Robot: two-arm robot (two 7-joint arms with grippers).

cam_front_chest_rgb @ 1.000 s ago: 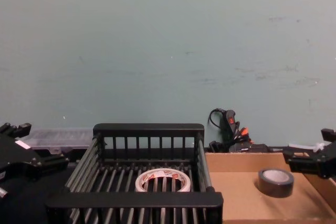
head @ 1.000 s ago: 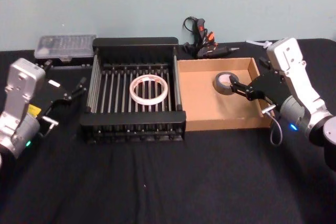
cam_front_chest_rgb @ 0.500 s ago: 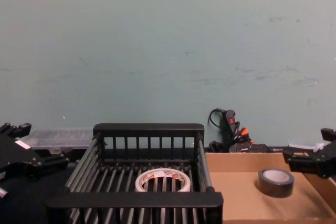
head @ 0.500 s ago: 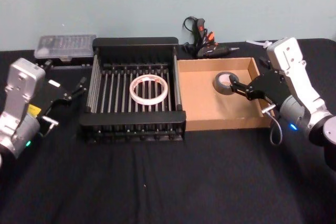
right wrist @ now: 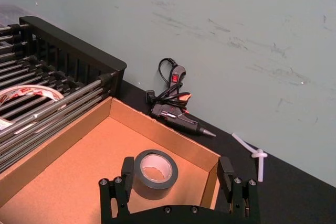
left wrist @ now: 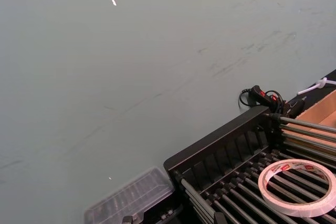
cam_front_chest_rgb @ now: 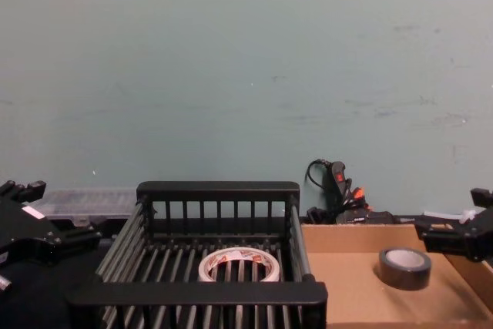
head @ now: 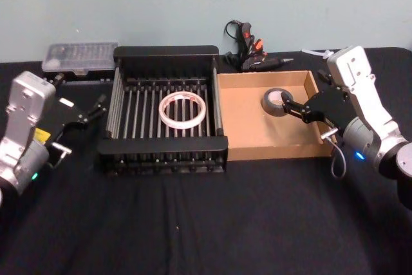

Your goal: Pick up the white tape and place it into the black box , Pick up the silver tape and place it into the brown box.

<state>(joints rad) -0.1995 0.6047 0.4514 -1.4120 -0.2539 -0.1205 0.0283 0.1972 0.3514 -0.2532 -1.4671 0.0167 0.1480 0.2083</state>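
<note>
- Left arm (head: 22,130): white boxy wrist housing over a grey cylindrical joint, green LED low on the joint, small yellow label on the side.
- Left gripper (head: 96,106): black angular bracket with a white sticker, thin black fingers; metal clip on the wrist.
- Right arm (head: 367,111): same white housing and grey joint, blue LED on the joint, grey cable looping beneath.
- Right gripper (right wrist: 176,174): black crossbar, visible screw heads, two short black fingers (right wrist: 127,167) with square pads.
</note>
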